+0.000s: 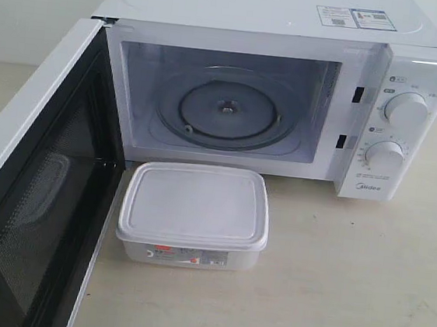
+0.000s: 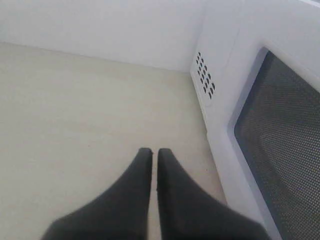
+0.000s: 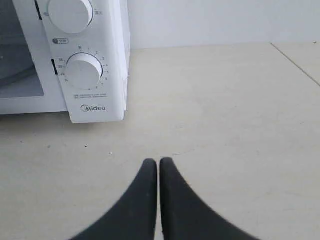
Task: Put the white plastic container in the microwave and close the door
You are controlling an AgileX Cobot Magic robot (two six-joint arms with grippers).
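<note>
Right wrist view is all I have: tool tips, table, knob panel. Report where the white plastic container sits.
Observer: The white plastic container stands on the table with its lid on, just in front of the open cavity of the microwave.
Operator: Give me the door's state.
Observer: The door stands wide open, swung out on the left of the exterior view.
</note>
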